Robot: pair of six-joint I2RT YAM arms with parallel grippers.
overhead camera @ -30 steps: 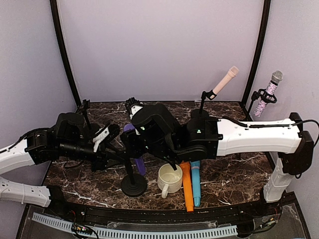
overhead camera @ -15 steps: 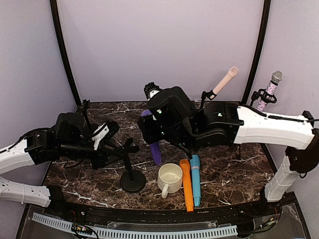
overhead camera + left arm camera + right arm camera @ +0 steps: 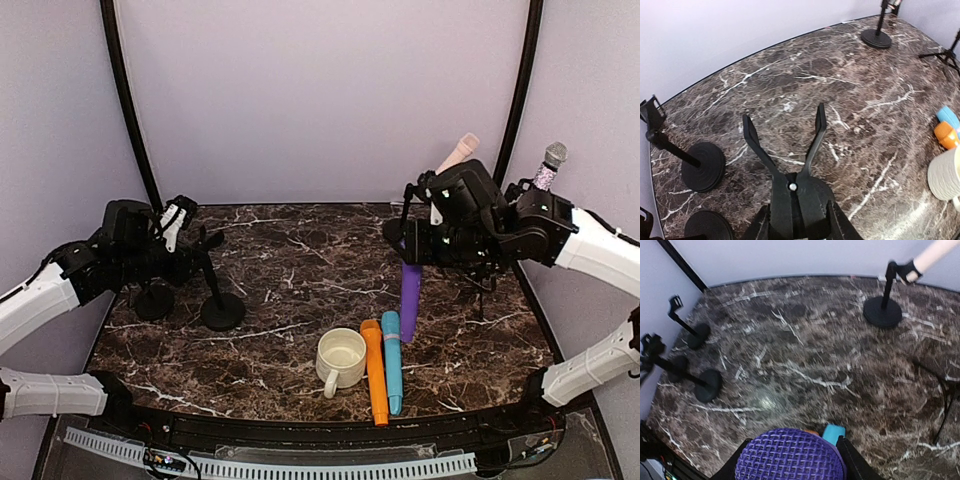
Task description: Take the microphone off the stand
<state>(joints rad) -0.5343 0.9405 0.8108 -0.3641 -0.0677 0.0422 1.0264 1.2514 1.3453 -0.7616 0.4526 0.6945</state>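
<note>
The purple microphone (image 3: 410,292) hangs free of the stand, head up, in my right gripper (image 3: 418,250), which is shut on its upper part, above the table's right half. In the right wrist view its mesh head (image 3: 790,460) fills the space between the fingers (image 3: 852,460). The black stand (image 3: 221,310) sits at the left on its round base, and its Y-shaped clip (image 3: 785,145) is empty. My left gripper (image 3: 193,248) is shut on the clip's base (image 3: 796,200).
A cream mug (image 3: 340,360), an orange microphone (image 3: 375,380) and a blue microphone (image 3: 392,360) lie at the front centre. A pink microphone (image 3: 455,155) on a stand and a glittery one (image 3: 540,185) on a tripod are at the back right. Empty stands (image 3: 153,300) are at the left.
My right arm swung from the centre to the right, carrying the purple microphone away from the stand. My left arm pulled the stand back to the left.
</note>
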